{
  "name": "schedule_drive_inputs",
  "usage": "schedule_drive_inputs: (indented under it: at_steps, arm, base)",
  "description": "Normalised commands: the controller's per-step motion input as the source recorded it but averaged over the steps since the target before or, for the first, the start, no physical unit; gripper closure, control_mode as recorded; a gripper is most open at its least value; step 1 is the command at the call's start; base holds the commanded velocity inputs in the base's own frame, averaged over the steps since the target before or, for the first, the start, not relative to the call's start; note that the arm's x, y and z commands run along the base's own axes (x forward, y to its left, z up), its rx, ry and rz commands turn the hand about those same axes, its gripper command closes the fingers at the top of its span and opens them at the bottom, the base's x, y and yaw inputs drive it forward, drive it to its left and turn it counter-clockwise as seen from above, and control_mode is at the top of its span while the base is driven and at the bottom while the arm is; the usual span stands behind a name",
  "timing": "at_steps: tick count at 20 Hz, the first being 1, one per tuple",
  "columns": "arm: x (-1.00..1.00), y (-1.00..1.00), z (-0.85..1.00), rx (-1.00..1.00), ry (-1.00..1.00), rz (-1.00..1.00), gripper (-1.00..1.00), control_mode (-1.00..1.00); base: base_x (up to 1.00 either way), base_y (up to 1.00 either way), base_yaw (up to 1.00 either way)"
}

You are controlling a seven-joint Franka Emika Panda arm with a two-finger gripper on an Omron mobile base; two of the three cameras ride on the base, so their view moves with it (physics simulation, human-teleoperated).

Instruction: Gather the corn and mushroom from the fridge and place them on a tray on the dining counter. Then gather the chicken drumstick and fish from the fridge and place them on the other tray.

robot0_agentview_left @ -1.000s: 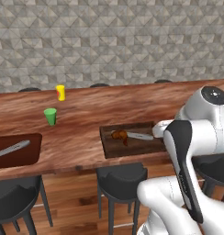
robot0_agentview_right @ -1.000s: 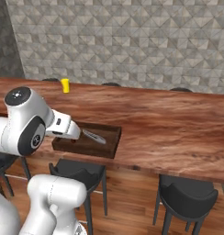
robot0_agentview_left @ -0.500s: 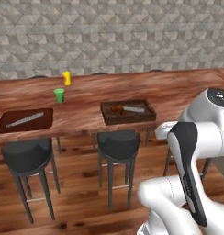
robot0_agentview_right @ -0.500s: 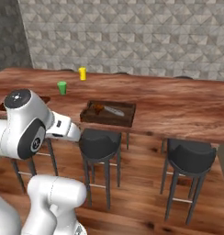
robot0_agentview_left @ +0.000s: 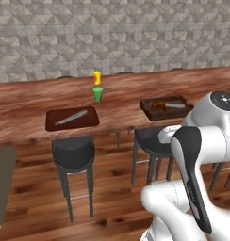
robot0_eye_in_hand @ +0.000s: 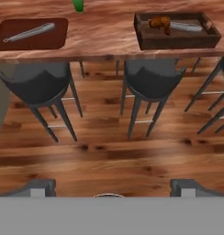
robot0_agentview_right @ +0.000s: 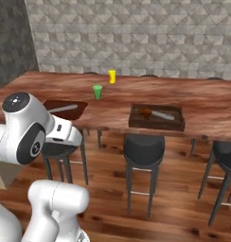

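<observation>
Hand view, stools (robot0_eye_in_hand: 150, 80) before counter (robot0_eye_in_hand: 104, 39), green cup (robot0_eye_in_hand: 78, 5) between trays (robot0_eye_in_hand: 177, 31)

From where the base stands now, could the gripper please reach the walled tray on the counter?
Probably not: the gripper is open, high over the floor, with a stool between it and the tray.

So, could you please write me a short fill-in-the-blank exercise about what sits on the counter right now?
1. The walled tray holds a chicken drumstick and a ____.
2. The cup standing on the counter is ____ in colour.
3. The flat tray lies to the ____ of the walled tray in the left base view.
4. The fingertips of the hand stand wide ____.

Missing words: fish; green; left; open
</observation>
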Motion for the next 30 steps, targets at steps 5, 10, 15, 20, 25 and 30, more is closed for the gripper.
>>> schedule_drive_inputs:
  at_steps: [5, 10, 15, 20, 25, 30]
  arm:
    - [0.0, 0.0, 0.0, 0.0, 0.0, 0.0, -1.0, 1.0]
    - [0.0, 0.0, 0.0, 0.0, 0.0, 0.0, -1.0, 1.0]
    - [0.0, 0.0, 0.0, 0.0, 0.0, 0.0, -1.0, 1.0]
    - [0.0, 0.0, 0.0, 0.0, 0.0, 0.0, -1.0, 1.0]
    - [0.0, 0.0, 0.0, 0.0, 0.0, 0.0, -1.0, 1.0]
    - [0.0, 0.0, 0.0, 0.0, 0.0, 0.0, -1.0, 1.0]
  base:
    - [0.6, 1.0, -0.31]
    - [0.24, 1.0, -0.27]
    - [-0.79, 1.0, -0.06]
    - [-0.76, 1.0, -0.06]
    - [-0.02, 0.99, -0.52]
    - [0.0, 1.0, -0.56]
